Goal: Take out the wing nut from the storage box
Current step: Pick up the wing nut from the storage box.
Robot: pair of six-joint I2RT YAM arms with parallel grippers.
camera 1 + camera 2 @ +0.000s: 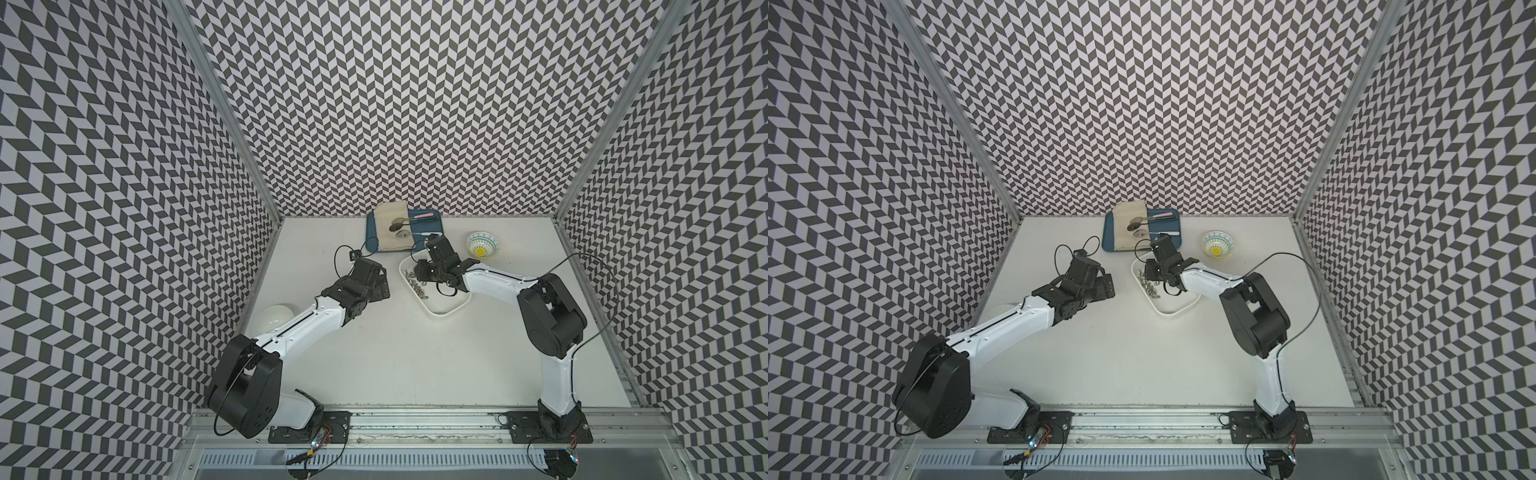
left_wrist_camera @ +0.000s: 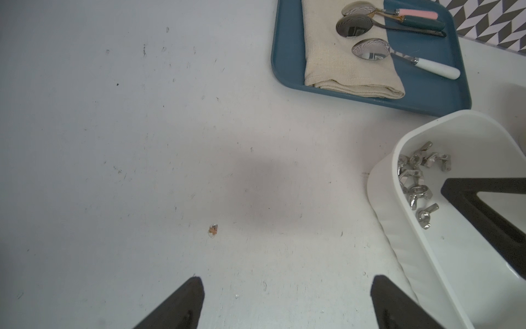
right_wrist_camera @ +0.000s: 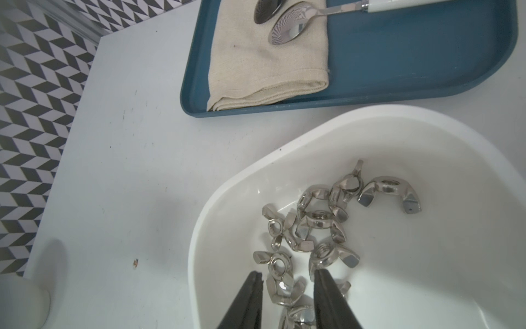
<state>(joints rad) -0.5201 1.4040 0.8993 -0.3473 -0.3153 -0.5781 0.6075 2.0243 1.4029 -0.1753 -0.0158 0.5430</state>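
Your right pincer [image 3: 287, 273] sits around a hard, slippery wing nut [image 3: 283, 289], maybe squeezing, can't tell; pinch its wings.

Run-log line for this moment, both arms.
phase: grasping | right gripper: in storage box, jaws open astride wing nut | left gripper: open, above table

1. Right gripper [image 3: 288, 274]: two dark fingers reach into the white storage box [image 3: 227, 185], jaws narrowly apart.
2. One wing nut [image 3: 284, 289] lies between the fingers; contact cannot be told.
3. More wing nuts [image 3: 316, 225] lie heaped just beyond the fingertips.
4. Blue tray [image 3: 398, 71] sits near the box and holds a folded beige cloth [image 3: 262, 65] and spoons [image 3: 290, 28].
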